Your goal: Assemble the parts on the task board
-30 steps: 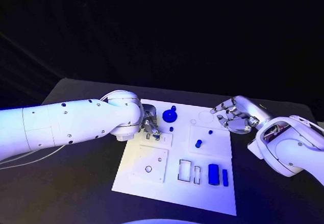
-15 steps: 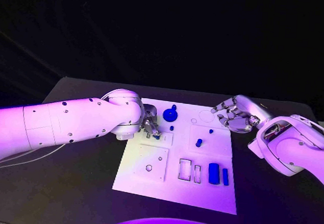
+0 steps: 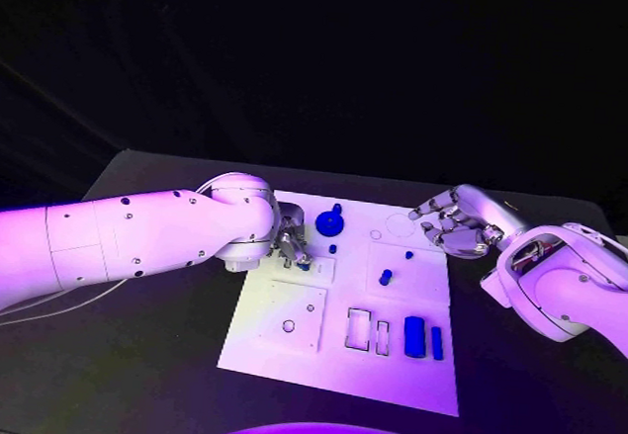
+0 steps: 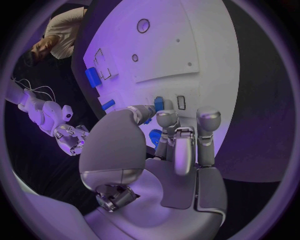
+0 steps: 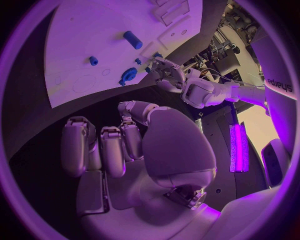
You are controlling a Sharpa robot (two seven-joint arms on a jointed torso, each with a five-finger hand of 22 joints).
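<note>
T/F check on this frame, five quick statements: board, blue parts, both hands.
1. The white task board lies flat on the black table. True.
2. The right hand grips a blue part. False: it holds nothing and sits off the board's far right corner.
3. The left hand works at the board's left edge. True.
4. Two blue bar-shaped parts sit side by side near the board's right edge. True.
5. The round blue knob-like part lies off the board. False: it sits on the board's far end.

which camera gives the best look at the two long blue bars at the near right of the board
The head view: the blue bars lie side by side, unobstructed, on the task board. The left wrist view catches one at the board's edge, small and bent. I cannot pick them out in the right wrist view.
</note>
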